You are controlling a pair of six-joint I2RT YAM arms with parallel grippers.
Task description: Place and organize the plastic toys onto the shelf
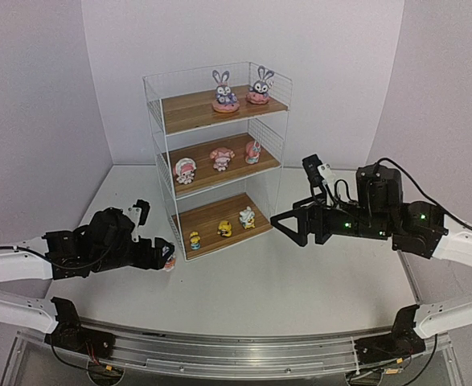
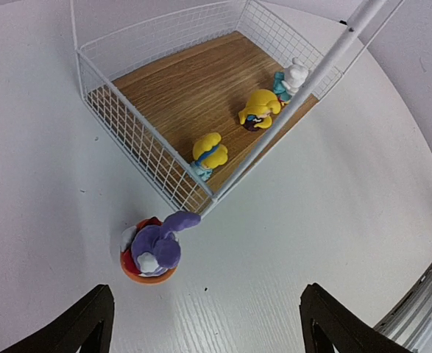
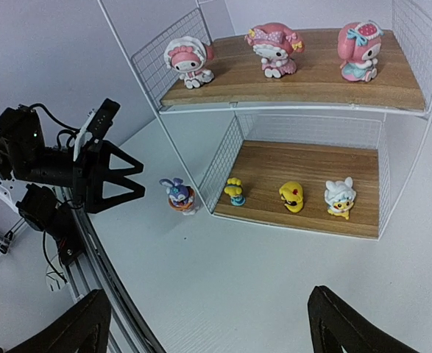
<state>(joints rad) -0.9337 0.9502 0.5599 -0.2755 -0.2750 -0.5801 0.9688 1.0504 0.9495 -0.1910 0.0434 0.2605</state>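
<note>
Left hand (image 2: 206, 294) spread wide; purple bunny (image 2: 154, 254) standing beside shelf (image 2: 127, 129) corner.

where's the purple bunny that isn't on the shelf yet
In the left wrist view the purple bunny stands on the table at the shelf front-left corner post, nearest the yellow figurine inside, just ahead of the open left end effector.

Shelf (image 1: 189, 109) stands on bench (image 1: 284, 281), centre rear.
Top board: two bunnies (image 1: 224, 91) side by side.
Middle board: three round figures (image 1: 221, 158) in a row.
Bottom board: three small figures (image 1: 225, 229) in a row near the front edge.
Lone bunny (image 2: 155, 250) on bench just outside the shelf's front-left corner, left end effector (image 1: 162, 251) beside it.
Right end effector (image 1: 286, 229) right of shelf.
</note>
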